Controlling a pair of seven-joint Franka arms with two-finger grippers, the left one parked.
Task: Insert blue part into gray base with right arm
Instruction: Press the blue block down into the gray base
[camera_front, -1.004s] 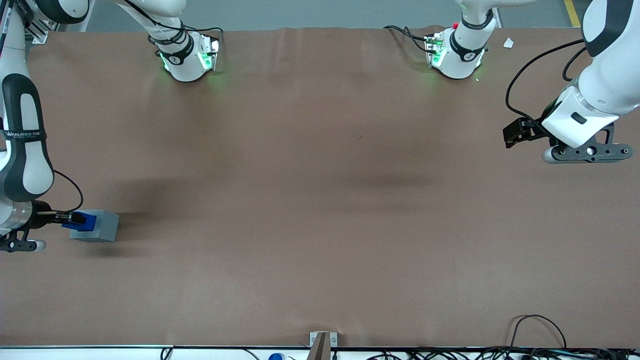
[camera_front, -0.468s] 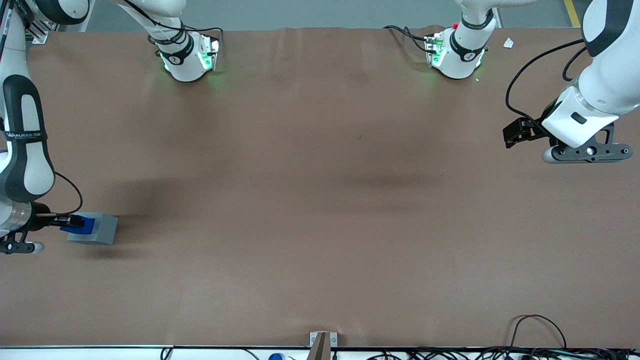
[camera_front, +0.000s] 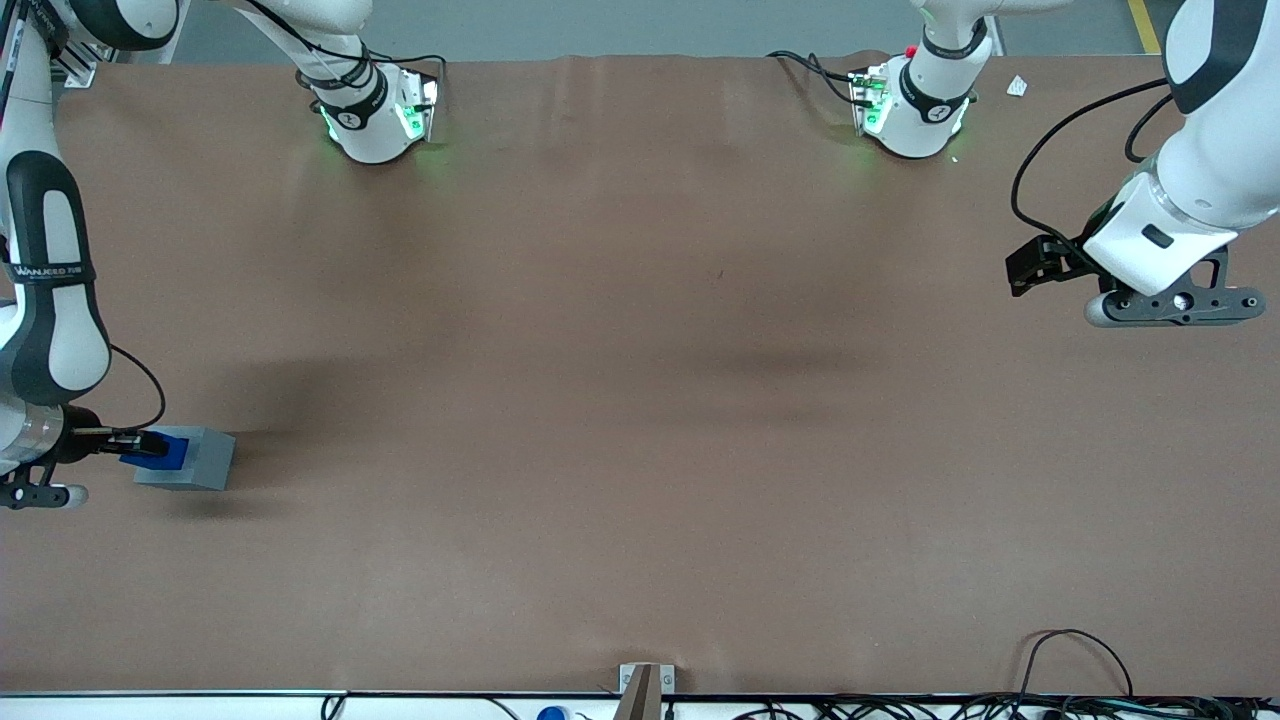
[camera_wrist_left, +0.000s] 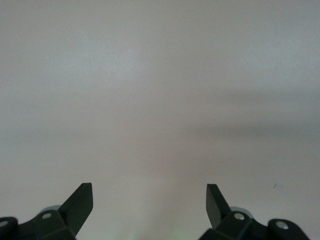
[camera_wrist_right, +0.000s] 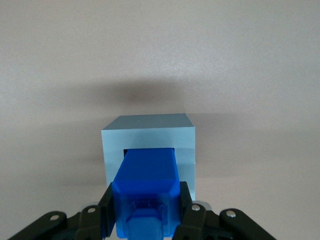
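The gripper (camera_wrist_right: 145, 212) clamps the blue part (camera_wrist_right: 147, 182), whose leading end sits in the gray base (camera_wrist_right: 147, 137) recess; how deep it reaches is hidden.

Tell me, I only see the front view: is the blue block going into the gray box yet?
Observer: Yes. In the right wrist view the blue part's tip sits inside the square opening of the gray base.
Operator: Is the hand holding it?
Observer: The hand is shut on the blue part, one black finger against each side.
Operator: Is it all the way in?
Observer: No, most of the blue part shows outside the opening.
Operator: Does the blue block have anything on it?
Observer: A small stub sticks out of its end, between the fingers.
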